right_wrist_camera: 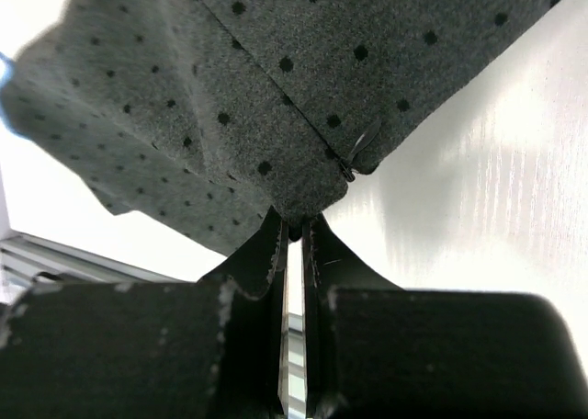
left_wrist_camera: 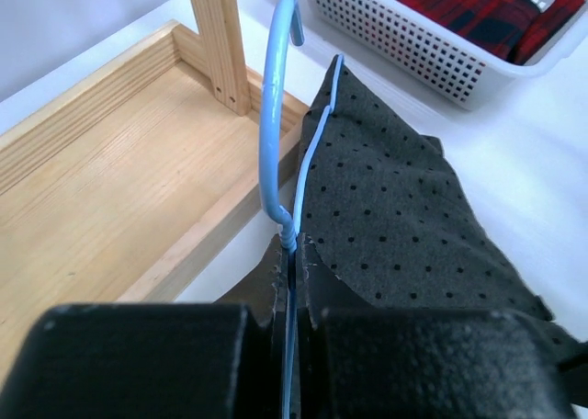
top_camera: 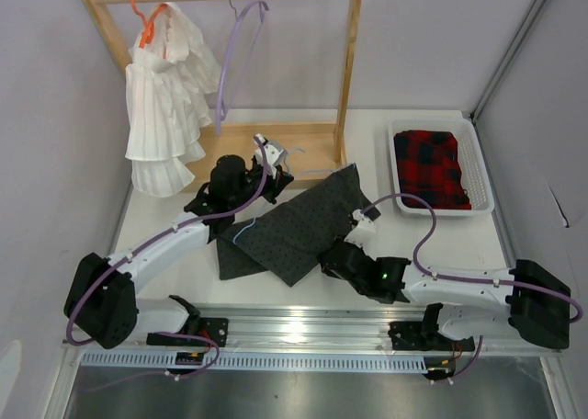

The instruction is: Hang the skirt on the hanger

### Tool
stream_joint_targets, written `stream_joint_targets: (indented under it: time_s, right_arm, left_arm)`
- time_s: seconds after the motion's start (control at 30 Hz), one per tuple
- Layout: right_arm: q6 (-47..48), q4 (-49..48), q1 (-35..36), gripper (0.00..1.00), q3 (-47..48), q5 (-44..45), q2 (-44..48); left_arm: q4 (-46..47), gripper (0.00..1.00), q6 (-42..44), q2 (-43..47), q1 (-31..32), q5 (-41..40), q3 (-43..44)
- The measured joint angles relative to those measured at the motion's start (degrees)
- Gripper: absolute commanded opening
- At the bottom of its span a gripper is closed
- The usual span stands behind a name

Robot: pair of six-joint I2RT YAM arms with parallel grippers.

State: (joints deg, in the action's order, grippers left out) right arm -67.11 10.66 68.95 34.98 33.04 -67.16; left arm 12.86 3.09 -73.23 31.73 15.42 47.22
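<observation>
The dark grey dotted skirt (top_camera: 294,219) lies spread on the white table between my arms. The light-blue wire hanger (left_wrist_camera: 276,88) lies along the skirt's far left edge, with its hook pointing at the wooden rack base. Part of its wire shows at the skirt's left edge in the top view (top_camera: 239,230). My left gripper (left_wrist_camera: 292,246) is shut on the hanger's neck just below the hook; it also shows in the top view (top_camera: 261,164). My right gripper (right_wrist_camera: 295,224) is shut on a hem corner of the skirt (right_wrist_camera: 276,88), at its near right edge in the top view (top_camera: 331,254).
A wooden rack (top_camera: 342,70) with a tray base (left_wrist_camera: 101,180) stands at the back. It carries a white pleated garment (top_camera: 165,107) on an orange hanger and a lilac hanger (top_camera: 231,51). A white basket (top_camera: 478,175) with plaid cloth (top_camera: 432,166) sits at the right. A metal rail (top_camera: 303,325) runs along the near edge.
</observation>
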Motion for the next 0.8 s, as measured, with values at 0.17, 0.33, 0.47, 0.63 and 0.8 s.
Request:
stream_joint_targets:
  time_s: [0.17, 0.33, 0.47, 0.63, 0.8]
  right_arm:
    - [2.2, -1.9, 0.0, 0.00, 0.1, -2.1, -3.6]
    - [4.3, -1.9, 0.2, 0.00, 0.8, -2.5, -4.1]
    - [7.4, -3.2, -0.3, 0.07, 0.4, -4.6, -0.6]
    - [13.7, -6.2, -0.4, 0.55, 1.6, -9.3, -0.1]
    - [19.7, -3.5, -1.8, 0.78, 7.0, -11.7, 0.8]
  left_arm:
    - [-5.6, 0.00, 0.5, 1.8, -0.1, 2.3, 2.6]
    - [-11.2, 0.00, 1.4, 7.2, -0.2, 2.0, 3.7]
    - [-15.7, 0.00, 2.1, 9.7, -0.2, 2.2, 7.5]
    - [-19.3, 0.00, 2.6, 10.4, -0.3, 5.0, 11.9]
    - [-25.1, 0.00, 3.6, 10.4, -0.3, 7.1, 16.5]
